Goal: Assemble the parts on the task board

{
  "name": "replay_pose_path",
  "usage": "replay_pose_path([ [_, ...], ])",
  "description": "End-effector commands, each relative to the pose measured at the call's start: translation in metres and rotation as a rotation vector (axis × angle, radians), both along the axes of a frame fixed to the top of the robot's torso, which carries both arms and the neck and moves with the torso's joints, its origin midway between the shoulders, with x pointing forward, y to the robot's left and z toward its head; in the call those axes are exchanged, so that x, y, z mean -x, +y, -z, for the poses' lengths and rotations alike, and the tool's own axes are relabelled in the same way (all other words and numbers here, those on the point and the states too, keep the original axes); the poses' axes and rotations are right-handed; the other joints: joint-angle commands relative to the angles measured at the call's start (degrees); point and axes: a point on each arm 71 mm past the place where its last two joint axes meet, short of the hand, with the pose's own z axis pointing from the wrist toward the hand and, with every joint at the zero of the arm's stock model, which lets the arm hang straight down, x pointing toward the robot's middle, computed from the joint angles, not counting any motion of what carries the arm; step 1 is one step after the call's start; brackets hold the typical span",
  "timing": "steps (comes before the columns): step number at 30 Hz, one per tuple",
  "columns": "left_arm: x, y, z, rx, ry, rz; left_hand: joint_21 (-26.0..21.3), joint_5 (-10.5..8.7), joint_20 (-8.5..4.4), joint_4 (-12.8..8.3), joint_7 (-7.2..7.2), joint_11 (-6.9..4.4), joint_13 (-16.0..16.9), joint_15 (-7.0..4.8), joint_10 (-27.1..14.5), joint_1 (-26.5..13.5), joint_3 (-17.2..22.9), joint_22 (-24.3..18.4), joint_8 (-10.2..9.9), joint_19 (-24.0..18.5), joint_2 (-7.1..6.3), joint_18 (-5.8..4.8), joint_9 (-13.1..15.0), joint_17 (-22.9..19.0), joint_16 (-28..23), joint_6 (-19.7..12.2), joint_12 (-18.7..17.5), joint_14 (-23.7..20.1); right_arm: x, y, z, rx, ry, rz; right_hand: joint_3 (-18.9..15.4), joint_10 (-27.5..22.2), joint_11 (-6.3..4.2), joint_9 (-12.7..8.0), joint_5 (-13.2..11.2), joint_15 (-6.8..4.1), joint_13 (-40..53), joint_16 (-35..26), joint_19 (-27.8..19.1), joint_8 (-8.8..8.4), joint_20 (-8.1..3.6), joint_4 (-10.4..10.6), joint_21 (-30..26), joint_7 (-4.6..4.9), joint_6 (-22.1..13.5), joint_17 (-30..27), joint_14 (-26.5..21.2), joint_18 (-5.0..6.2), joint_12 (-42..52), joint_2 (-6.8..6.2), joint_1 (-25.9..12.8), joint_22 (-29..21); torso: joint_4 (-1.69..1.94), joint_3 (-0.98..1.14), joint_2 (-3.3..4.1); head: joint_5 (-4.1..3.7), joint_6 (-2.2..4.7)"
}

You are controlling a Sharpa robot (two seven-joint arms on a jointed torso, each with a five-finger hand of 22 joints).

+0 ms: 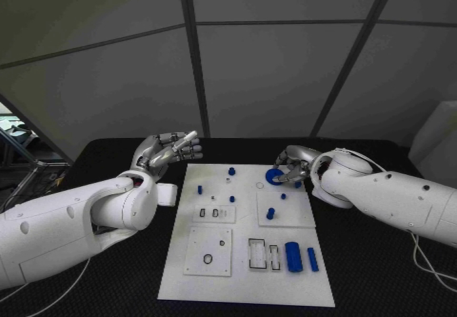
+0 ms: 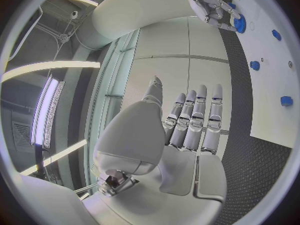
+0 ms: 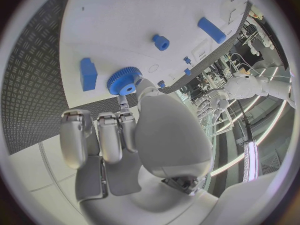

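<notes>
The white task board (image 1: 247, 277) lies in the middle of the black table. My right hand (image 1: 295, 164) is over the board's far right part and pinches a blue gear (image 1: 275, 176) between thumb and finger. In the right wrist view the gear (image 3: 124, 81) sits at the fingertips of that hand (image 3: 150, 135), just above the board, beside a blue block (image 3: 88, 74). My left hand (image 1: 170, 150) is raised beyond the board's far left corner, fingers apart, holding nothing. The left wrist view shows the left hand (image 2: 187, 130) flat with straight fingers, and the right hand (image 2: 215, 7) on the gear (image 2: 240, 24).
Small blue pegs (image 1: 232, 171) (image 1: 271, 212) stand on the board's far half. A blue cylinder (image 1: 293, 256) and a blue bar (image 1: 312, 259) lie near its front right, next to slotted recesses (image 1: 259, 254). A square plate with a ring outline (image 1: 209, 251) is at front left.
</notes>
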Motion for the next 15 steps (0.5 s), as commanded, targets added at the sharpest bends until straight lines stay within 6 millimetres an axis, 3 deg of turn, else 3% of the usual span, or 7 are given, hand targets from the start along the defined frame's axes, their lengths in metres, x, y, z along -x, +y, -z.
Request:
replay_pose_path([
  [1, -0.0001, -0.0005, -0.0014, 0.002, -0.007, 0.009, 0.3, -0.30, -0.01, -0.4, 0.70, 0.24, -0.1, 0.06, -0.1, 0.2, -0.1, -0.1, -0.4, -0.1, 0.42, 3.24, -0.1, 0.0, -0.3, -0.2, -0.3, 0.4, 0.0001, -0.0007, -0.0005, 0.018, -0.004, -0.015, 0.7, 4.4, 0.03, -0.2, 0.3, 0.19, 12.8, 0.2, 2.6, 0.38, 0.28, -1.5, 0.3, -0.08, 0.5, 14.9, 6.1, -1.15, 0.4, 0.65, 0.9, 10.6, 0.01, 0.00, 0.03, 0.04, -0.07],
  [5, -0.0006, 0.0004, -0.0012, 0.000, -0.006, 0.006, 0.4, -0.31, 0.01, -0.4, 0.80, 0.33, -0.1, 0.10, -0.3, 0.1, -0.1, -0.1, -0.5, -0.1, 0.57, 3.23, -0.1, 0.1, -0.4, -0.4, -0.5, 0.4, 0.0004, -0.0009, -0.0006, 0.026, -0.007, -0.024, 1.7, 4.5, 0.05, -0.3, 0.2, 0.20, 12.9, 0.3, 2.7, 0.40, 0.26, -3.0, 0.3, -0.06, 0.6, 15.1, 6.2, -1.17, 0.5, 0.78, 1.8, 10.7, -0.01, 0.05, 0.01, 0.05, -0.14],
  [15, -0.0024, 0.0035, -0.0003, -0.003, -0.003, -0.002, 0.4, -0.31, 0.01, -0.4, 0.83, 0.36, -0.1, 0.12, -0.4, 0.1, -0.1, -0.1, -0.5, -0.1, 0.62, 3.22, -0.1, 0.1, -0.4, -0.5, -0.6, 0.4, 0.0002, -0.0001, -0.0009, 0.050, -0.021, -0.037, 2.6, 4.4, 0.04, -0.4, -0.1, 0.19, 12.8, 0.3, 2.6, 0.52, 0.26, -4.4, 0.3, -0.05, 0.9, 15.1, 6.2, -1.15, 0.4, 0.80, 2.4, 10.6, 0.02, -0.01, -0.02, 0.08, -0.48],
])
